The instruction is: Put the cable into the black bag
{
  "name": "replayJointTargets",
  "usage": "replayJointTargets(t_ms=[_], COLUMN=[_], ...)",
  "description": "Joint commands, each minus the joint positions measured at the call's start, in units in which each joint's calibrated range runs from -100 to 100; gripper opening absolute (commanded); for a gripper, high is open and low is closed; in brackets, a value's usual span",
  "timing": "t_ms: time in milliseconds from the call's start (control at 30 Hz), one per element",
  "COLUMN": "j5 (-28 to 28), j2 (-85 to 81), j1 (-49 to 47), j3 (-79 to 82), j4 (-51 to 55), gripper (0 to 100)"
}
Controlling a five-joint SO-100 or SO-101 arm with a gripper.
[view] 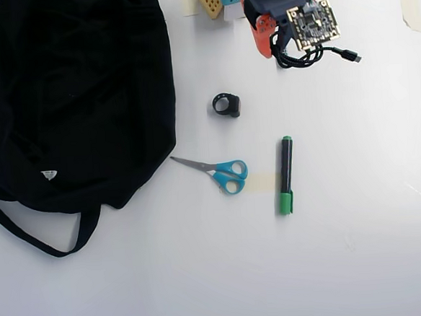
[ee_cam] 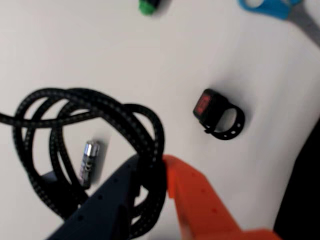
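End effector (ee_cam: 159,172) around cable (ee_cam: 95,107)

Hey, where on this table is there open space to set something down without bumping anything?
Overhead, the table is bare below the scissors and marker, and right of the marker. It is crowded between the black bag, ring-shaped object and the end effector holding the cable.

Wrist view: my gripper (ee_cam: 159,172) hides part of the cable (ee_cam: 90,107); scissors (ee_cam: 280,9) and marker (ee_cam: 149,5) cropped at the top edge.
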Motion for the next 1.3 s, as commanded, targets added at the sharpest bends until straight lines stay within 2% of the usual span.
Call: replayJointTargets(t_ms=[0, 467, 700, 867, 1000, 1100, 1267], j5=[-2.5, -3.1, -3.6, -7.5, -5.8, -7.7, -7.8], j2=[-3.2, -3.3, -3.2, -3.2, -2.7, -2.1, -1.3], j1=[3.2, 21.1, 30.8, 33.6, 36.5, 45.4, 58.8], j3=[0.2, 1.5, 1.6, 1.6, 1.5, 2.2, 2.6], j4=[1.5, 1.2, -4.0, -6.4, -6.5, -8.0, -15.8], gripper=[2, 2, 2, 2, 2, 2, 2])
